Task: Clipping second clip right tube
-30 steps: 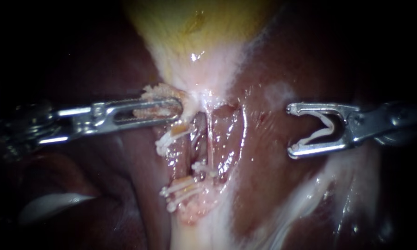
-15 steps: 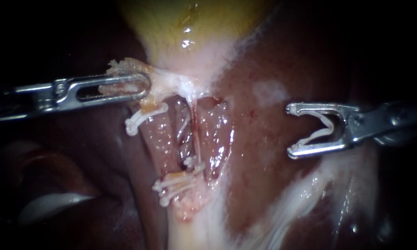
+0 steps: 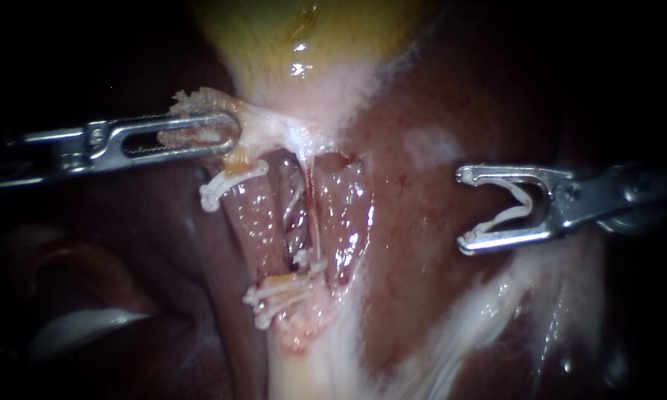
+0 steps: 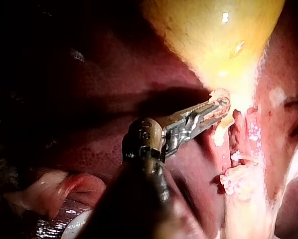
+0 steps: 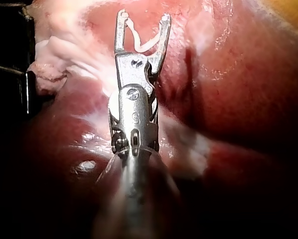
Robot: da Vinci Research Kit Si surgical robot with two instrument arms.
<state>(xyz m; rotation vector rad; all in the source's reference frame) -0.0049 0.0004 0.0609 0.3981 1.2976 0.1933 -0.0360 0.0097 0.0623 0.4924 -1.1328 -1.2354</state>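
My left instrument (image 3: 233, 133) comes in from the left, its jaws shut on a pale, frayed flap of tissue (image 3: 200, 100) at the gallbladder's (image 3: 303, 37) neck, holding it out to the left. Below the neck are two tubes, the left one already cut through between its clips. The left tube (image 3: 248, 222) carries one white clip (image 3: 226, 181) high up and two clips (image 3: 277, 300) low down. The thin right tube (image 3: 313, 215) carries one small clip (image 3: 311, 263). My right instrument (image 3: 463, 209) hovers over the liver, well right of the tubes, with an open white clip (image 3: 514, 204) seated between its spread jaws.
Dark red liver (image 3: 437, 296) surrounds the tubes, with white stringy tissue (image 3: 481, 318) at lower right. In the left wrist view, pink loose tissue (image 4: 49, 191) lies beside the left instrument's shaft. The right wrist view shows the clip (image 5: 139, 42) over wet liver.
My left instrument has pulled the gripped tissue up and to the left, stretching the thin right tube and moving the upper clip with it. My right instrument has hardly moved.
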